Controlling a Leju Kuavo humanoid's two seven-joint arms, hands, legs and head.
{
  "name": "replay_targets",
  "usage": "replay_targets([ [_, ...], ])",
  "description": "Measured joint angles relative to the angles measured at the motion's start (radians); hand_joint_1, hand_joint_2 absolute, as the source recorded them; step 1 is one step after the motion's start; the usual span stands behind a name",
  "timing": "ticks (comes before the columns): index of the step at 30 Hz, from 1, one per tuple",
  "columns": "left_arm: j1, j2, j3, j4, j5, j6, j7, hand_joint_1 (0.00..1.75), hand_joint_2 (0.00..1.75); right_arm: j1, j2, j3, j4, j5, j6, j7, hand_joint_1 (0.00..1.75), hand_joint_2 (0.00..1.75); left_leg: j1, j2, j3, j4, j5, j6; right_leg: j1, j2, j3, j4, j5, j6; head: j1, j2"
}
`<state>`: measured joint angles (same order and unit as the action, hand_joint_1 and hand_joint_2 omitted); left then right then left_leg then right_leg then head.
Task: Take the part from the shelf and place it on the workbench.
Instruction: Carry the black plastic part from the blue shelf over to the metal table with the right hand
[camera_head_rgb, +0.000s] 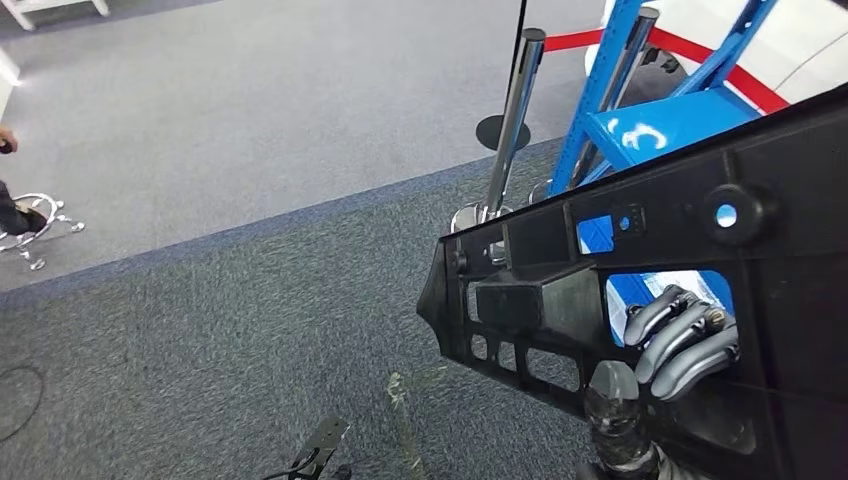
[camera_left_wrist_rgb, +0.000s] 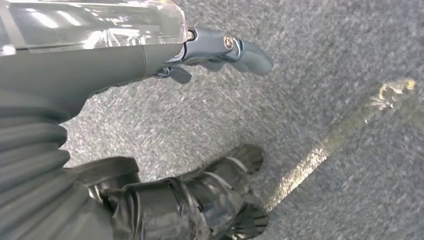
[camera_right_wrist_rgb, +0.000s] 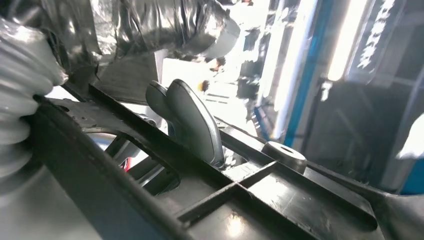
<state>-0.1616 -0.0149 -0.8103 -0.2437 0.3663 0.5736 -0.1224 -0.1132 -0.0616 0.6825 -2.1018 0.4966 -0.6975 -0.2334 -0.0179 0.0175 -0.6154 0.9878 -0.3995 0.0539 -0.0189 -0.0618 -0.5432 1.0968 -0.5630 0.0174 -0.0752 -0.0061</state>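
Right hand (camera_head_rgb: 680, 340) grips the black part (camera_head_rgb: 560, 300), its near end cut off.

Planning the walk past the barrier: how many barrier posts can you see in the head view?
2. One dark post stands left of the blue shelf frame; a second post rises behind the frame, partly hidden. The black part may hide more.

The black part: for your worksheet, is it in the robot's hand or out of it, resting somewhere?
In hand. The right hand grips the black part through an opening, with carpet beneath it.
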Motion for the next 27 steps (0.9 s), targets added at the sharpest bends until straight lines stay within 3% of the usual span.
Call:
replay_targets([
  [2, -0.008, -0.003, 0.000, 0.000, -0.002, 0.004, -0.006, 0.00, 1.75, -0.003, -0.001, 0.000, 0.007, -0.016, 0.000, -0.016, 1.75, 1.75, 0.002, -0.025, 0.004, -0.002, 0.000, 0.008, 0.000, 0.045, -0.071, 0.127, -0.049, -0.001, 0.003, 0.000],
  [3, -0.011, -0.006, 0.000, 0.000, -0.004, 0.008, -0.009, 0.00, 1.75, -0.003, -0.001, 0.000, 0.011, -0.026, 0.000, -0.024, 1.75, 1.75, 0.002, -0.039, 0.004, 0.000, -0.002, 0.010, 0.000, 0.053, -0.107, 0.182, -0.061, -0.001, 0.004, 0.000],
  [4, -0.012, -0.007, 0.000, 0.000, -0.006, 0.013, -0.010, 0.00, 1.75, -0.003, -0.001, 0.000, 0.015, -0.035, 0.000, -0.030, 1.75, 1.75, 0.002, -0.054, 0.004, 0.004, -0.005, 0.010, 0.000, 0.057, -0.132, 0.210, -0.056, 0.001, 0.004, 0.000],
  [5, -0.013, -0.009, 0.000, 0.000, -0.007, 0.018, -0.011, 0.00, 1.75, -0.006, -0.001, 0.000, 0.020, -0.044, 0.000, -0.036, 1.75, 1.75, 0.002, -0.070, 0.005, 0.009, -0.009, 0.008, -0.001, 0.060, -0.138, 0.198, -0.030, 0.003, 0.004, 0.000],
  [6, -0.013, -0.010, 0.000, 0.000, -0.006, 0.022, -0.011, 0.00, 1.75, -0.009, -0.001, 0.000, 0.024, -0.051, 0.000, -0.041, 1.75, 1.75, 0.004, -0.086, 0.004, 0.018, -0.014, 0.005, -0.003, 0.066, -0.126, 0.151, 0.010, 0.004, 0.004, 0.000],
  [8, -0.013, -0.010, 0.000, 0.000, -0.003, 0.029, -0.010, 0.00, 1.75, -0.016, -0.001, 0.000, 0.031, -0.063, 0.000, -0.049, 1.75, 1.75, 0.006, -0.114, -0.003, 0.043, -0.028, -0.005, -0.009, 0.101, -0.083, 0.030, 0.075, 0.007, 0.004, 0.000],
  [10, -0.013, -0.011, 0.000, 0.000, 0.003, 0.034, -0.008, 0.00, 1.75, -0.020, 0.000, 0.000, 0.035, -0.070, 0.000, -0.054, 1.75, 1.75, 0.008, -0.134, -0.015, 0.060, -0.037, -0.016, -0.009, 0.123, -0.062, -0.021, 0.086, 0.004, 0.005, 0.000],
  [12, -0.010, -0.009, 0.000, 0.000, 0.007, 0.037, -0.004, 0.00, 1.75, -0.023, 0.001, 0.000, 0.039, -0.072, 0.000, -0.058, 1.75, 1.75, 0.011, -0.149, -0.023, 0.061, -0.036, -0.026, -0.007, 0.107, -0.060, -0.024, 0.086, -0.007, 0.005, 0.000],
  [13, -0.008, -0.008, 0.000, -0.001, 0.009, 0.039, -0.003, 0.00, 1.75, -0.024, 0.002, 0.000, 0.041, -0.072, 0.000, -0.061, 1.75, 1.75, 0.009, -0.140, -0.027, 0.065, -0.039, -0.031, -0.009, 0.098, -0.056, -0.027, 0.087, -0.013, 0.005, 0.000],
  [15, -0.005, -0.007, 0.000, -0.001, 0.007, 0.039, 0.001, 0.00, 1.75, -0.026, 0.006, 0.000, 0.044, -0.075, 0.000, -0.066, 1.75, 1.75, 0.008, -0.092, -0.054, 0.117, -0.066, -0.044, -0.015, 0.076, -0.049, -0.034, 0.087, -0.023, -0.006, 0.000],
  [17, -0.007, -0.008, 0.000, -0.001, -0.004, 0.037, 0.005, 0.00, 1.75, -0.022, 0.009, 0.000, 0.045, -0.083, 0.001, -0.072, 1.75, 1.75, 0.014, -0.042, -0.116, 0.232, -0.120, -0.058, -0.013, 0.052, -0.044, -0.035, 0.083, -0.027, -0.017, 0.000],
  [19, -0.009, -0.008, 0.000, -0.002, -0.017, 0.036, 0.006, 0.00, 1.75, -0.016, 0.011, 0.000, 0.047, -0.089, 0.001, -0.081, 1.75, 1.75, 0.023, -0.028, -0.167, 0.318, -0.143, -0.067, -0.013, 0.025, -0.041, -0.035, 0.077, -0.028, -0.017, 0.000],
  [20, -0.009, -0.008, 0.000, -0.002, -0.021, 0.036, 0.006, 0.00, 1.75, -0.014, 0.012, 0.000, 0.049, -0.090, 0.001, -0.084, 1.75, 1.75, 0.025, -0.024, -0.167, 0.311, -0.128, -0.068, -0.013, 0.013, -0.038, -0.035, 0.074, -0.027, -0.018, 0.000],
  [21, -0.009, -0.008, 0.000, -0.002, -0.024, 0.037, 0.005, 0.00, 1.75, -0.012, 0.014, 0.000, 0.050, -0.089, 0.001, -0.087, 1.75, 1.75, 0.026, -0.018, -0.145, 0.266, -0.097, -0.067, -0.013, 0.001, -0.033, -0.036, 0.070, -0.026, -0.018, 0.000],
  [22, -0.010, -0.008, 0.000, -0.002, -0.026, 0.037, 0.005, 0.00, 1.75, -0.012, 0.015, 0.000, 0.050, -0.088, 0.001, -0.089, 1.75, 1.75, 0.025, 0.000, -0.108, 0.196, -0.061, -0.063, -0.012, -0.009, -0.026, -0.037, 0.065, -0.023, -0.018, 0.000],
  [24, -0.015, -0.008, 0.000, -0.002, -0.030, 0.039, 0.005, 0.00, 1.75, -0.012, 0.018, 0.000, 0.050, -0.085, 0.000, -0.091, 1.75, 1.75, 0.012, 0.044, -0.047, 0.080, -0.020, -0.048, -0.008, -0.029, -0.012, -0.041, 0.057, -0.016, -0.017, 0.000],
  [25, -0.017, -0.008, 0.000, -0.002, -0.031, 0.039, 0.005, 0.00, 1.75, -0.011, 0.019, 0.000, 0.050, -0.084, 0.000, -0.093, 1.75, 1.75, 0.005, 0.057, -0.034, 0.054, -0.016, -0.040, -0.005, -0.037, -0.008, -0.045, 0.055, -0.012, -0.017, 0.000],
  [27, -0.020, -0.007, 0.000, -0.002, -0.031, 0.040, 0.005, 0.00, 1.75, -0.011, 0.021, 0.000, 0.050, -0.084, 0.000, -0.095, 1.75, 1.75, 0.000, 0.041, -0.031, 0.044, -0.019, -0.029, -0.002, -0.057, 0.003, -0.057, 0.052, -0.002, -0.017, 0.000],
])
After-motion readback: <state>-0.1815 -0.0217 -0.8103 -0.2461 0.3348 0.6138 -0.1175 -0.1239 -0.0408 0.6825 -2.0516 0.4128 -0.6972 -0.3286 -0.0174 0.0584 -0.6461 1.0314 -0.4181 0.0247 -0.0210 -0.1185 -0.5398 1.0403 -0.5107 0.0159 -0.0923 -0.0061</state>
